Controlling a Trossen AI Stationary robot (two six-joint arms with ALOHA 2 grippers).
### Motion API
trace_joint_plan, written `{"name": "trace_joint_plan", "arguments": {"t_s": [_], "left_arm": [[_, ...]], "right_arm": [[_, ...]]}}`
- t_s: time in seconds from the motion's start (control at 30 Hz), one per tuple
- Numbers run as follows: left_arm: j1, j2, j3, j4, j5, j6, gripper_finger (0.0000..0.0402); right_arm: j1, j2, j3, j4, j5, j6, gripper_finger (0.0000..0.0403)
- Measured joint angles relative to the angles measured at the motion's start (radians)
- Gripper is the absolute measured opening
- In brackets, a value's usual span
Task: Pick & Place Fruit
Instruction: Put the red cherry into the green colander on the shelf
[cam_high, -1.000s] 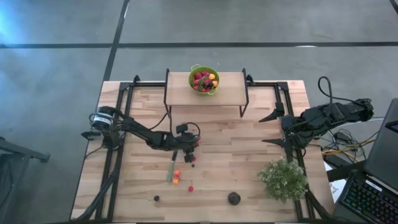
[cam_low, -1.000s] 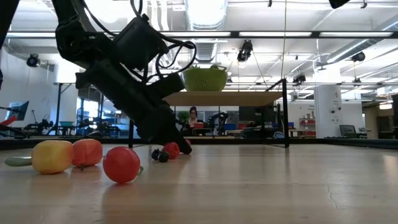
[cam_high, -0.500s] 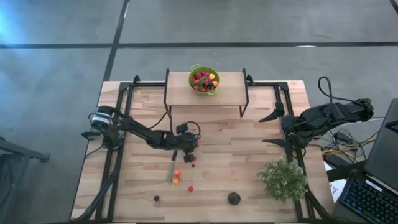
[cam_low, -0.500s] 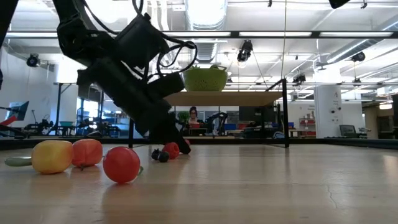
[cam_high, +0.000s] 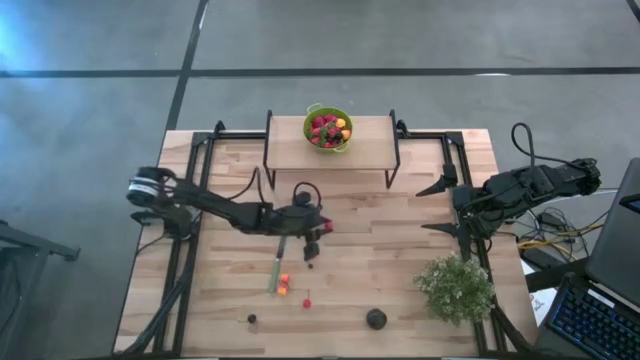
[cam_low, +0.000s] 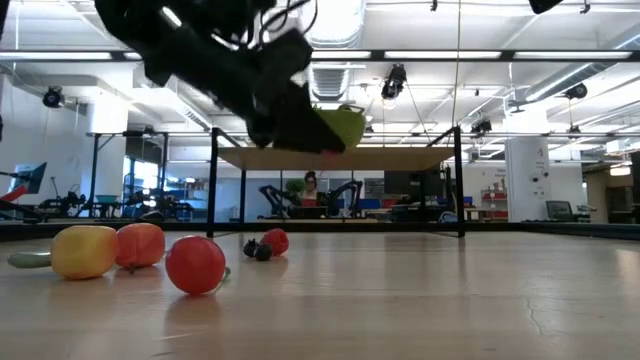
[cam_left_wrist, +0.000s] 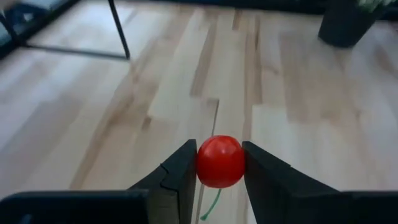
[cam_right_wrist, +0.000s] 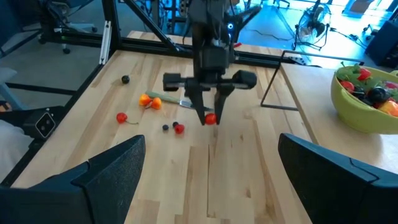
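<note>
Nearest the table's front edge: a small dark berry (cam_high: 251, 320), a red berry (cam_high: 306, 302) and orange pieces (cam_high: 283, 286) wait to be picked.
Mid-table: left gripper (cam_high: 323, 228) is lifted, jaws pinching a red cherry (cam_left_wrist: 219, 161).
Right gripper (cam_high: 440, 208): parked at the side, jaws wide, empty.
Far shelf: green bowl (cam_high: 314, 111) already heaped with fruit.
Progress: judging it partway, several to go.

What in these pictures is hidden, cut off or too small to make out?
- High view: the fruit in the left pincer is only a red speck, mostly covered by the arm.
- Low view: the dark arm covers part of the green bowl.
- High view: the small dark berry is too small to identify.
- Right wrist view: the bowl is cut off by the edge.
</note>
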Motion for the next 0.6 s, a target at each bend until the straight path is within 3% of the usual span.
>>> {"name": "trace_joint_plan", "arguments": {"t_s": [0.6], "left_arm": [[0.040,-0.043,0.216,0.003,-0.018,0.193,0.0122]], "right_arm": [[0.000,0.001,0.000,0.000,0.000,0.000,0.0363]]}}
